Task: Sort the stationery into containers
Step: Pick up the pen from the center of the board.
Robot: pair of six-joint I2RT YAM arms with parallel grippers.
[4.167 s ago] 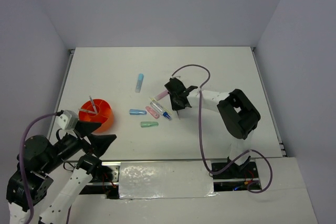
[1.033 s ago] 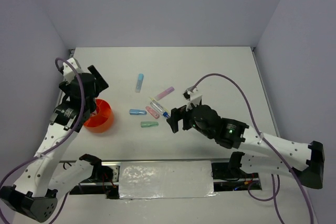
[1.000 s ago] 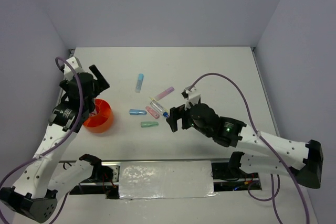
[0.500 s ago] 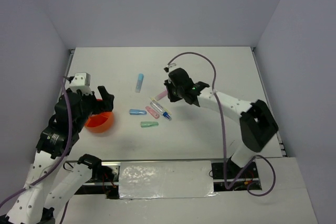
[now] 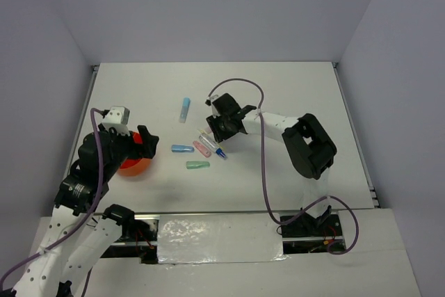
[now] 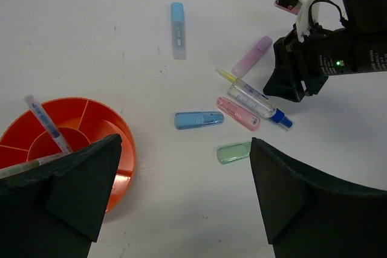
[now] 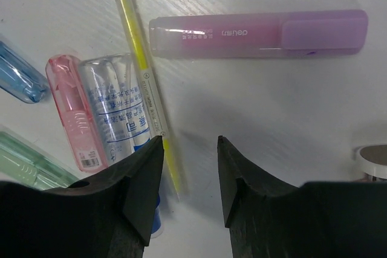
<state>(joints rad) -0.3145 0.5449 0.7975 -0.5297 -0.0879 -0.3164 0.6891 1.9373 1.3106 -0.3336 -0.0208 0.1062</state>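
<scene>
Far left, the orange cup (image 6: 126, 164) holds two pieces: a clear blue-tipped pen (image 6: 45, 124) leaning on its rim and a grey pen (image 6: 24, 166) lying lower inside. The left gripper (image 6: 185, 140) hangs over the cup's right edge, jaws wide apart and empty.

Seven pieces lie on the table (image 6: 91, 40), all right of the cup. Nearest it is a blue capsule (image 6: 198, 119). A light blue marker (image 6: 177, 29) lies beyond that, towards the far edge. Further from the cup come a green capsule (image 6: 234, 151), a pink capsule (image 6: 237, 113), a clear tube with a blue cap (image 6: 260, 104) touching the pink one, a thin yellow pen (image 7: 145, 95) and a purple marker (image 7: 260, 34).

The right gripper (image 7: 190, 143), farthest from the cup, is poised over the yellow pen's near end. Its jaws stand a little apart and grip nothing.

Judged from this layout, sorting is at an early stage, with two pieces stored and seven remaining.
</scene>
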